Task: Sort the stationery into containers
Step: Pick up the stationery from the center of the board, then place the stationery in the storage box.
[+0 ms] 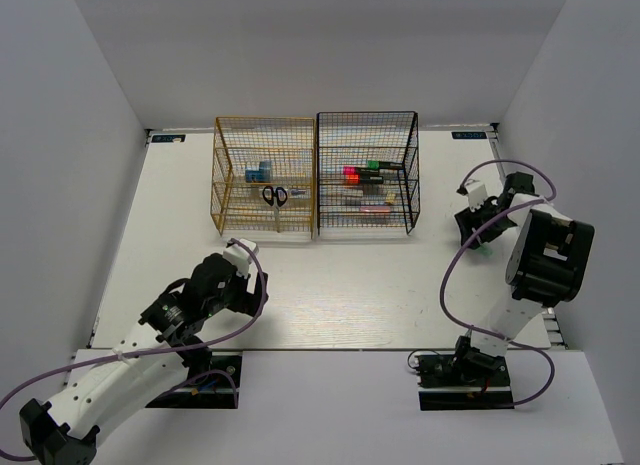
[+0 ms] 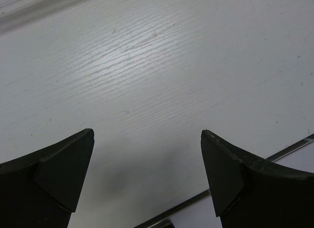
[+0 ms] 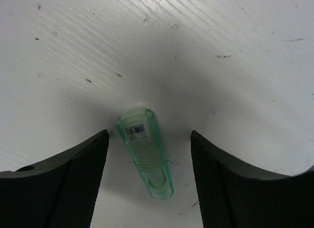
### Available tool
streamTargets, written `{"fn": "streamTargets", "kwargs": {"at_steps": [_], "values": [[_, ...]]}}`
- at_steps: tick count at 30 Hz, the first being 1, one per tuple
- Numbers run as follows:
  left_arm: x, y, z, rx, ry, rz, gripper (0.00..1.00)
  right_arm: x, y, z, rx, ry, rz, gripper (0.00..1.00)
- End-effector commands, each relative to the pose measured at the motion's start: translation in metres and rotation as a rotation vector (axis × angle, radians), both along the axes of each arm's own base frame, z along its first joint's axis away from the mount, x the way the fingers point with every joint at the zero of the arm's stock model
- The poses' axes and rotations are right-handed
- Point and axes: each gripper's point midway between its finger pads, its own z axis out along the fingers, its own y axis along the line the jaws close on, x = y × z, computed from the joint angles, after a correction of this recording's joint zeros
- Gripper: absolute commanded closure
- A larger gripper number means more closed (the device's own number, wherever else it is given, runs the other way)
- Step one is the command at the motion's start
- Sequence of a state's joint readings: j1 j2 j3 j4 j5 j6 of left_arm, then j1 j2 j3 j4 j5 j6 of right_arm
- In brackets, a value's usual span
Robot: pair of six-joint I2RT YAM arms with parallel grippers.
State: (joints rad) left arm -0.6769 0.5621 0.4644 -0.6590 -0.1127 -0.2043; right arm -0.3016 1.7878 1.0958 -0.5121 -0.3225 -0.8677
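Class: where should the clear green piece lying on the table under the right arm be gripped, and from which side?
Probably from straight above: pinch the green piece across its two long sides near the middle, since it lies flat, lengthwise between the open right fingers.

Golden-yellow rack, black rack

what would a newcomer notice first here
The two wire racks side by side at the far middle of the table, golden-yellow rack left and black rack right, already holding stationery. Then the translucent green piece lying on the table between the open fingers of the right gripper.
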Motion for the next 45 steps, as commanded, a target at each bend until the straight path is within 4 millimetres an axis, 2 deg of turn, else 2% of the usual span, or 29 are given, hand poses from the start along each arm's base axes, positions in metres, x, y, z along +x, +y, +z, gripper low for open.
{"fn": "streamTargets", "kwargs": {"at_steps": [1, 2, 5, 6, 9, 10, 12, 13, 15, 17, 18, 19, 21, 22, 23, 24, 25, 27, 28, 29, 33, 34, 35, 36, 37, 38, 41, 42, 45], "values": [[0.001, 0.002, 0.003, -0.001, -0.004, 0.014, 0.0, -0.008, -0.004, -0.019, -0.051, 0.028, 0.028, 0.3], [0.001, 0.002, 0.003, -0.002, -0.004, 0.013, 0.0, -0.009, -0.008, -0.024, -0.072, 0.045, 0.022, 0.3], [0.0, 0.002, 0.003, -0.005, -0.007, 0.01, 0.0, -0.012, -0.016, -0.036, -0.109, 0.078, 0.02, 0.4], [0.0, 0.003, 0.004, -0.009, -0.01, 0.015, 0.0, -0.015, -0.016, -0.039, -0.115, 0.089, 0.023, 0.49], [-0.002, 0.006, 0.004, -0.005, -0.017, 0.022, 0.0, -0.02, -0.021, -0.046, -0.152, 0.085, 0.038, 0.62], [-0.002, 0.006, 0.005, -0.008, -0.022, 0.02, 0.0, -0.035, -0.019, -0.055, -0.161, 0.119, 0.049, 0.68], [-0.002, 0.008, 0.005, -0.005, -0.024, 0.024, 0.0, -0.039, -0.021, -0.06, -0.185, 0.119, 0.062, 0.76], [-0.003, 0.008, 0.004, -0.006, -0.026, 0.024, 0.0, -0.051, -0.02, -0.066, -0.185, 0.146, 0.073, 0.9], [-0.003, 0.008, 0.006, -0.01, -0.03, 0.024, 0.0, -0.057, -0.016, -0.068, -0.179, 0.163, 0.084, 1.0], [-0.003, 0.008, 0.006, -0.012, -0.032, 0.019, 0.0, -0.067, -0.01, -0.064, -0.15, 0.203, 0.087, 1.0], [-0.003, 0.007, 0.007, -0.016, -0.033, 0.016, 0.0, -0.06, -0.004, -0.054, -0.11, 0.176, 0.079, 1.0], [-0.003, 0.007, 0.007, -0.016, -0.033, 0.016, 0.0, -0.065, 0.002, -0.048, -0.083, 0.197, 0.082, 1.0], [-0.003, 0.006, 0.007, -0.019, -0.033, 0.011, 0.0, -0.055, 0.016, -0.016, -0.016, 0.162, 0.091, 1.0], [-0.003, 0.006, 0.008, -0.023, -0.036, 0.014, 0.0, -0.071, 0.04, -0.002, 0.111, 0.209, 0.113, 1.0], [-0.003, 0.006, 0.009, -0.023, -0.036, 0.012, 0.0, -0.055, 0.045, 0.027, 0.129, 0.138, 0.142, 1.0], [-0.003, 0.006, 0.009, -0.023, -0.037, 0.013, 0.0, -0.053, 0.052, 0.044, 0.152, 0.1, 0.191, 1.0], [-0.003, 0.006, 0.01, -0.026, -0.039, 0.014, 0.0, -0.08, 0.084, 0.065, 0.314, 0.148, 0.277, 1.0], [-0.004, 0.005, 0.009, -0.03, -0.038, 0.009, 0.0, -0.074, 0.1, 0.112, 0.367, 0.036, 0.402, 1.0], [-0.003, 0.005, 0.011, -0.036, -0.048, 0.01, 0.0, -0.083, 0.118, 0.139, 0.458, -0.022, 0.513, 1.0], [-0.003, 0.004, 0.012, -0.039, -0.046, 0.007, 0.0, -0.094, 0.13, 0.153, 0.49, -0.007, 0.538, 1.0], [-0.004, 0.005, 0.011, -0.038, -0.05, 0.004, 0.0, -0.078, 0.159, 0.215, 0.547, -0.182, 0.57, 1.0], [-0.005, 0.005, 0.009, -0.035, -0.045, 0.002, 0.0, -0.079, 0.166, 0.221, 0.57, -0.174, 0.547, 1.0], [-0.005, 0.004, 0.01, -0.04, -0.046, -0.002, 0.0, -0.082, 0.177, 0.239, 0.593, -0.233, 0.563, 1.0], [-0.005, 0.003, 0.011, -0.044, -0.049, -0.004, 0.0, -0.063, 0.184, 0.246, 0.58, -0.316, 0.575, 1.0], [-0.005, 0.003, 0.011, -0.046, -0.048, -0.006, 0.0, -0.062, 0.189, 0.246, 0.593, -0.321, 0.573, 1.0], [-0.005, 0.002, 0.012, -0.049, -0.049, -0.01, 0.0, -0.055, 0.196, 0.257, 0.606, -0.361, 0.559, 1.0], [-0.004, 0.0, 0.013, -0.055, -0.057, -0.018, 0.0, -0.06, 0.236, 0.253, 0.639, -0.409, 0.766, 1.0], [-0.004, 0.0, 0.013, -0.055, -0.054, -0.017, 0.0, -0.061, 0.241, 0.252, 0.639, -0.42, 0.81, 1.0], [-0.003, -0.001, 0.014, -0.059, -0.056, -0.022, 0.0, -0.046, 0.257, 0.238, 0.595, -0.428, 0.889, 1.0]]}}
